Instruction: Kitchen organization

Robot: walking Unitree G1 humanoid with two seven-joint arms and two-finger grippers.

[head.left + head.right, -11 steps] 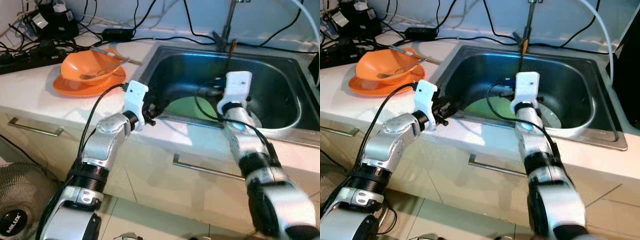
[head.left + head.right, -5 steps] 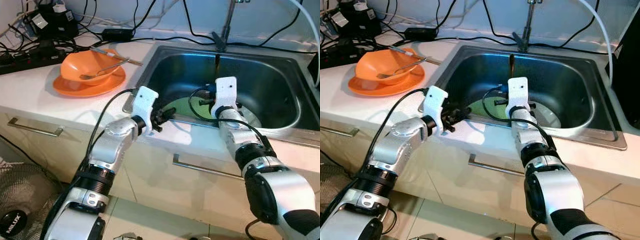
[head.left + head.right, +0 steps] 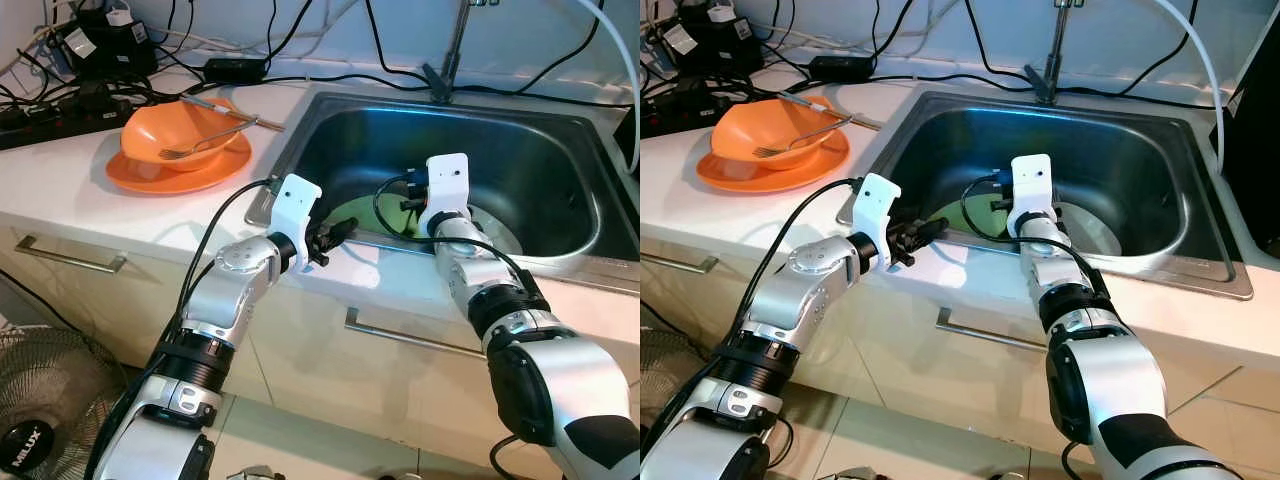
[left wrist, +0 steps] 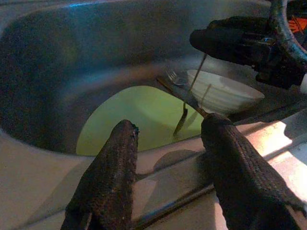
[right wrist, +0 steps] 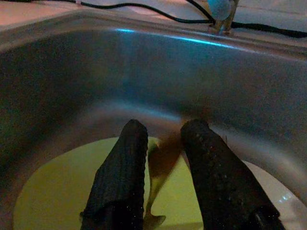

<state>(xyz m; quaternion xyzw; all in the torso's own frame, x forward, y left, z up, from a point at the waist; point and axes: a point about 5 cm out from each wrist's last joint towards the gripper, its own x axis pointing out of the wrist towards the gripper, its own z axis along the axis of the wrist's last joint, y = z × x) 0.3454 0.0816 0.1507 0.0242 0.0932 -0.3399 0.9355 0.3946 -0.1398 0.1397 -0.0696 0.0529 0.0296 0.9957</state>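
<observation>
Down inside the steel sink [image 3: 560,150], the right gripper [image 5: 165,182] hangs over a green plate [image 4: 139,115], its fingers [image 5: 120,177] slightly parted around a blurred utensil [image 5: 160,167] that hangs between them; whether they grip it I cannot tell. A white bowl [image 4: 223,93] sits beside the plate on the sink floor. At the sink's front rim, the left gripper [image 4: 168,163] hovers with fingers [image 4: 108,177] spread open and empty. On the counter [image 3: 60,170], an orange bowl [image 3: 180,135] with a fork [image 3: 205,140] rests on an orange plate [image 3: 170,175].
</observation>
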